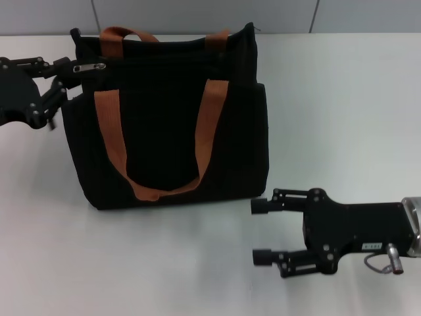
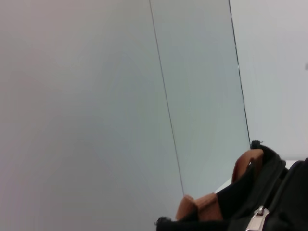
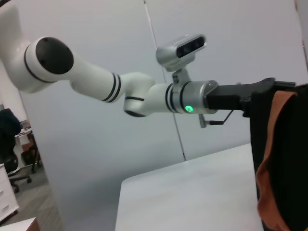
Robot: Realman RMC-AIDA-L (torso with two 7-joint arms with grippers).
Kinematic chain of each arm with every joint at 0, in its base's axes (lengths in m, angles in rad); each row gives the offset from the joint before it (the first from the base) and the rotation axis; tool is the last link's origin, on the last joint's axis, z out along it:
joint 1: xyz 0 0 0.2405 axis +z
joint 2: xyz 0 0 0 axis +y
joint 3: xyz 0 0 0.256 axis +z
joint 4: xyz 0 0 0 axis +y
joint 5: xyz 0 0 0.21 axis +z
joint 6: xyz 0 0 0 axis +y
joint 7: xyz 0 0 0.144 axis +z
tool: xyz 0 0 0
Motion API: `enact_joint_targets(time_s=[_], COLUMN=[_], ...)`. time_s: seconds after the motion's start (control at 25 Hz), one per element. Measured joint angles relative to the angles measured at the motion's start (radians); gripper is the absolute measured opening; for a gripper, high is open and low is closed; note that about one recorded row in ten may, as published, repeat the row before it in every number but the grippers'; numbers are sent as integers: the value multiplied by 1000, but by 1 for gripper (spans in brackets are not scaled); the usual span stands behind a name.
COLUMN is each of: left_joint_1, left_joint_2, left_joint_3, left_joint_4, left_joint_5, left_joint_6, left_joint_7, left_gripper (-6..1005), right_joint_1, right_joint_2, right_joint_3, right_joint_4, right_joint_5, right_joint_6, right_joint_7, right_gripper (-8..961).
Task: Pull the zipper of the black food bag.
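Black food bag (image 1: 172, 118) stands upright at the centre of the white table (image 1: 342, 99), orange-brown handles (image 1: 158, 151) draped down its near face. Silver zipper (image 1: 89, 66) sits at the bag's top far-left corner. Left gripper (image 1: 60, 80) is at that corner, fingers closing on the zipper. Right gripper (image 1: 262, 230) rests near-right of the bag, jaws spread, holding nothing.
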Motion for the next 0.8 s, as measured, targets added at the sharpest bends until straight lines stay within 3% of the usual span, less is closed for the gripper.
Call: enact_joint_targets(time_s=[0.12,0.36,0.56,0.8], left_joint_1=[1,2,14,20], left_joint_2=[-1,-14,-28,-44], left_joint_3=[-1,-1,-1,-1], left_joint_4=[0,0,0,0], left_joint_5=[-2,-22,-65,-83], left_joint_6=[10,20,39,43], left_joint_7=[1,3,39,66], left_gripper=[205,30,28,26], right_joint_1=[4,-3,13,135], right_joint_2=[0,-3,-1,-6], right_joint_3=[33,85,85,83], right_joint_4=[20,85,102,67], right_joint_5=[19,191,316,351], right_joint_6=[-2,-50,-78,-56], right_joint_7=[12,29,128,418], right_gripper=[796,797,797,797])
